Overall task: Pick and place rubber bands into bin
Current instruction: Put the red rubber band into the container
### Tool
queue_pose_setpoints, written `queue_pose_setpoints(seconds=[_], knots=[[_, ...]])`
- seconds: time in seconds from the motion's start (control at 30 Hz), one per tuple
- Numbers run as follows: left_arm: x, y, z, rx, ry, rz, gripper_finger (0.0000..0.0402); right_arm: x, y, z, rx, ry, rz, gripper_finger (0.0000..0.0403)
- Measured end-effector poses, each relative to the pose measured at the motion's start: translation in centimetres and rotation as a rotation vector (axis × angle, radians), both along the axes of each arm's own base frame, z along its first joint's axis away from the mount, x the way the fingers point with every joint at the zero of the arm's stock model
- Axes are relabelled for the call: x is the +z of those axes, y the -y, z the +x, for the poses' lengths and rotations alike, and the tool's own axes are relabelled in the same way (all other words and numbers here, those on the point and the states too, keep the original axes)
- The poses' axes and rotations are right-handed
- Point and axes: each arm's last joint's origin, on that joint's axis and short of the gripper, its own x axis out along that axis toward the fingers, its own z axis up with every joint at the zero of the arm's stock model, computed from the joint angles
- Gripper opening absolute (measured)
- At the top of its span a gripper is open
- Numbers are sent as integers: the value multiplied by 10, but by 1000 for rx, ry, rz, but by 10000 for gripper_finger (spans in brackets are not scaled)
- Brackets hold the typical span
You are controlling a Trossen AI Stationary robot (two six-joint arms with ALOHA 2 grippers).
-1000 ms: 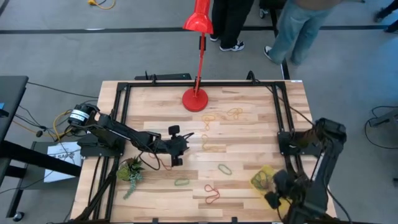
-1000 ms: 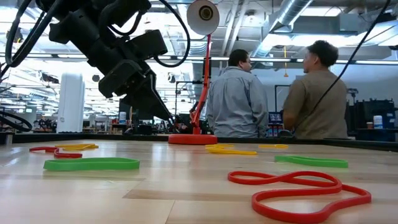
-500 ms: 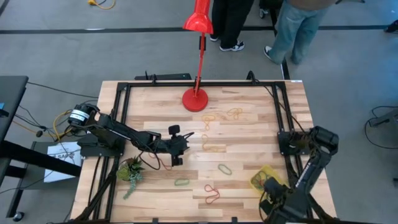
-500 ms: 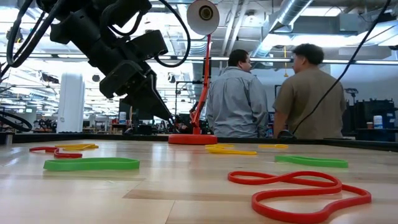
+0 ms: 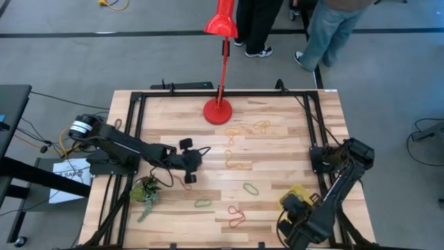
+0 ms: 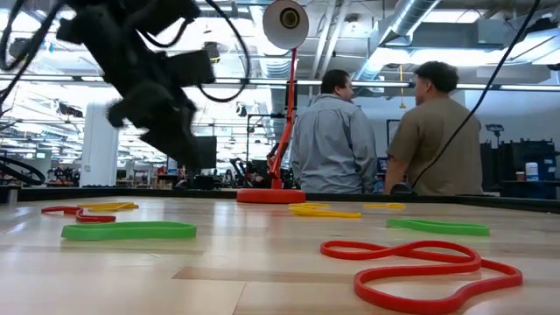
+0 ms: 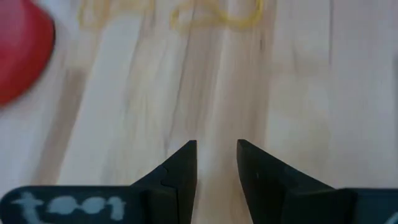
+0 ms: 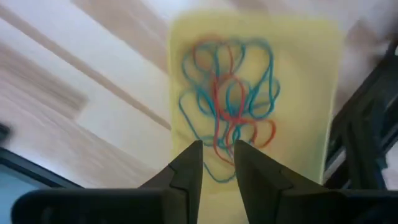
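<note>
High view first: we see the pale wooden worktop (image 5: 277, 125) ringed by a black metal frame (image 5: 135, 132), with a red desk lamp (image 5: 220, 110) standing on its round base at the far edge. The small translucent yellow plastic bin (image 5: 297, 193) sits near the worktop's near right corner. The right end effector (image 5: 290, 207) hovers at the bin's near-left edge. In the right wrist view we look past its two dark fingers (image 8: 186, 171) into the bin (image 8: 311, 74), where a tangle of thin blue and red rubber bands (image 8: 230, 106) lies on the yellow floor. The fingers stand a narrow gap apart with nothing between them; the bands lie loose below.

The left end effector (image 5: 196, 157) reaches toward the middle of the worktop, over bare wood. In the left wrist view its fingers (image 7: 180, 171) are parted by a small gap and hold nothing, with yellow loops (image 7: 211, 15) farther ahead and the lamp's red base (image 7: 22, 53) to one side.

More bands remain scattered on the wood: a cluster of yellow and orange loops (image 5: 250, 128) close to the lamp base, a yellow one (image 5: 238, 165) mid-worktop, a green loop (image 5: 250, 188), a second green loop (image 5: 202, 203) nearer the front, and a red twisted loop (image 5: 236, 217) by the near edge. A small green leafy plant (image 5: 147, 191) lies at the left side, just inside the frame.

In the low view we see two people (image 6: 385, 131) standing beyond the worktop.
</note>
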Motion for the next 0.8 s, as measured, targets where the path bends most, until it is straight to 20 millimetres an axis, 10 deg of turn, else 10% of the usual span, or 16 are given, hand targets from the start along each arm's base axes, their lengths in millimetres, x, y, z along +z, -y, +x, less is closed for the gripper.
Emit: queue_pose_setpoints(seconds=[0.37,0.8], knots=[[1,44,-40,-211,-255,-138,105,33,-5,17,382,770,-541,87],[-37,75,-40,-276,-341,15,105,13,0,59,486,797,-563,87]])
